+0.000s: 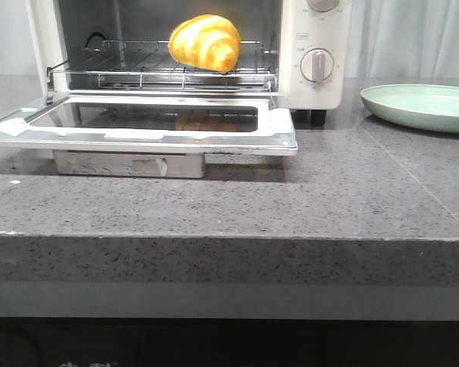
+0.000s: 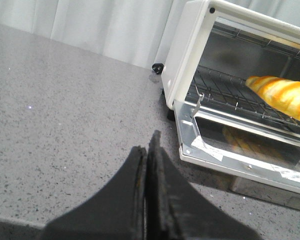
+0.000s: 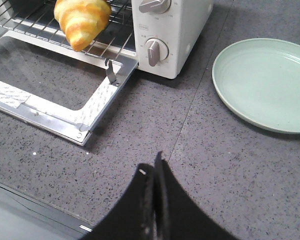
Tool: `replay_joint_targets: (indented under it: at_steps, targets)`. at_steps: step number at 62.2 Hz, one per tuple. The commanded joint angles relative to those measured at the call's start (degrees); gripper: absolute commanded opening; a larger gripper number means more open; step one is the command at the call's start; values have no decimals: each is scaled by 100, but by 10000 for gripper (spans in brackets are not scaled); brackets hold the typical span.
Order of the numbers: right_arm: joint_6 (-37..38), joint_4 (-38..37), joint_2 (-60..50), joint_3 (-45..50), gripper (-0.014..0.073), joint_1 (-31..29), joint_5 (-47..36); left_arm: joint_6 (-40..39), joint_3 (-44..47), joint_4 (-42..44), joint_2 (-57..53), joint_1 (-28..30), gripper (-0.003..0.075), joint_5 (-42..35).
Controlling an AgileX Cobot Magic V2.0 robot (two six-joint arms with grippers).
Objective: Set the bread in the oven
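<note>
The bread (image 1: 205, 42), a glossy golden roll with orange-brown stripes, lies on the wire rack inside the cream-white oven (image 1: 314, 46). The oven's glass door (image 1: 145, 122) hangs open, flat over the counter. The bread (image 2: 282, 96) also shows in the left wrist view, and the bread (image 3: 81, 19) in the right wrist view. My left gripper (image 2: 147, 145) is shut and holds nothing, hovering over the counter to the left of the oven (image 2: 190, 60). My right gripper (image 3: 152, 166) is shut and holds nothing, above the counter in front of the oven (image 3: 175, 35). Neither gripper appears in the front view.
A pale green plate (image 1: 424, 105) rests on the grey speckled counter to the right of the oven; the plate (image 3: 265, 82) is also in the right wrist view. The open door (image 3: 50, 95) juts toward the counter's front edge (image 1: 229, 237). White curtains hang behind.
</note>
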Motion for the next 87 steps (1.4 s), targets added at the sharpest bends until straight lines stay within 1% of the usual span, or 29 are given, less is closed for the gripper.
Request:
replay_joint_targets:
  at_steps: [1, 11, 16, 20, 32, 87]
  targets:
    - [-49, -69, -19, -125, -121, -33, -420, 19, 137, 58, -134, 16, -17, -545]
    - [-49, -69, -19, -125, -121, -33, -420, 89, 137, 113, -124, 16, -17, -587]
    - [-49, -69, -19, -125, -121, -33, -420, 675, 137, 113, -124, 16, -17, -613]
    - [-49, -69, -19, -125, -121, -33, -420, 898, 137, 113, -124, 16, -17, -639]
    - [-49, -69, -19, -125, -121, -33, -420, 898, 137, 113, -124, 16, -17, -547]
    - [-49, -91, -74, -67, -121, -53, -457, 885, 137, 73, -124, 16, -18, -591]
